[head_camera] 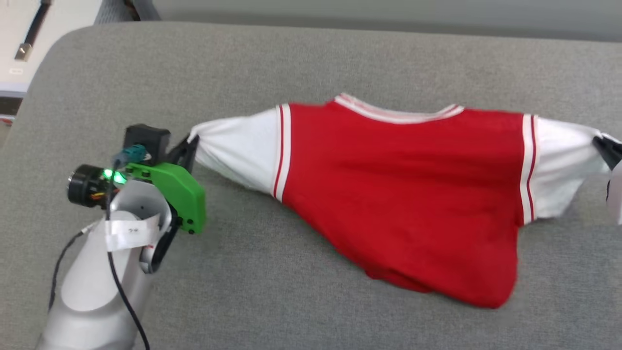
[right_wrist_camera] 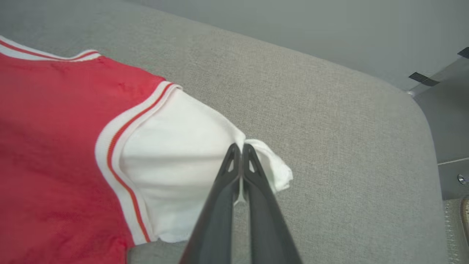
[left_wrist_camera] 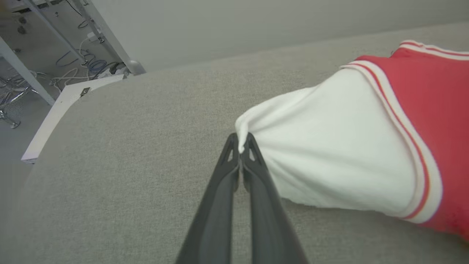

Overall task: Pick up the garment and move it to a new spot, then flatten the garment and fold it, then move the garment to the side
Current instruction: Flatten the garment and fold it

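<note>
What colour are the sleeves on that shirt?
The sleeve is white, edged by red-and-white striped trim against the red T-shirt. Left wrist view shows it best.

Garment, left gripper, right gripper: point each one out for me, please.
garment [head_camera: 403,194], head view, on its red body panel.
left gripper [left_wrist_camera: 241,141], left wrist view, midway between its fingertips, shut on the garment.
right gripper [right_wrist_camera: 240,148], right wrist view, midway between its fingertips, shut on the garment.

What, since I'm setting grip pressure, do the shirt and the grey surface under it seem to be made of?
The shirt looks like soft, thin knit fabric, matte, perhaps cotton or polyester jersey: it sags, wrinkles and puckers to a point where pinched. The surface looks like grey woven, upholstery-like cloth, matte: a fine weave grain shows up close, and its rounded corners hint at padding beneath, though that is unconfirmed.
</note>
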You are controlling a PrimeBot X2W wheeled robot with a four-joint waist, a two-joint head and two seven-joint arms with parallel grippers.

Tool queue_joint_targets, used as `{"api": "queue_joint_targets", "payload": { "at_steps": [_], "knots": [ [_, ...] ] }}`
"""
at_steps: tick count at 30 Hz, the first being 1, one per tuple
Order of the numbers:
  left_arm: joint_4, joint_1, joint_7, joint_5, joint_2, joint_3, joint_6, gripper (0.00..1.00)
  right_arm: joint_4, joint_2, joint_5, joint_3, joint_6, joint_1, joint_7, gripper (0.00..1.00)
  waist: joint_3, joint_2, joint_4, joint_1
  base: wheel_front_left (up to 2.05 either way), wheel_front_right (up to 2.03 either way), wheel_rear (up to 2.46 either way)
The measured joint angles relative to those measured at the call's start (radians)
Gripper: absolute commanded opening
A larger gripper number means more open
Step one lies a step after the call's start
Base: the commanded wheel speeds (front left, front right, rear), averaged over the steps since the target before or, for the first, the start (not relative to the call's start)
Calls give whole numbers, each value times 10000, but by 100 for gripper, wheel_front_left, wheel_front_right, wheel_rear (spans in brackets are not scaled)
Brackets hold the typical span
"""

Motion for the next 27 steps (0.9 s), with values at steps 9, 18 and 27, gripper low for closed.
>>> {"api": "queue_joint_targets", "payload": {
  "at_steps": [9,18,27],
  "knots": [
    [-2343,78,-798,15,706,846,552,0,-926,-362,-196,-616,10,-344,-972,0,-1268,0,-35,0,0,0,0],
    [-4443,368,-949,-123,1225,1624,989,0,-1806,-389,-226,-1045,12,-950,-1411,0,-2019,0,-201,0,0,0,0],
    [-5979,78,-938,-100,1795,1973,1064,0,-2105,274,-1104,-2121,12,-1909,-1666,0,-2063,0,-437,0,0,0,0]
  ]
}}
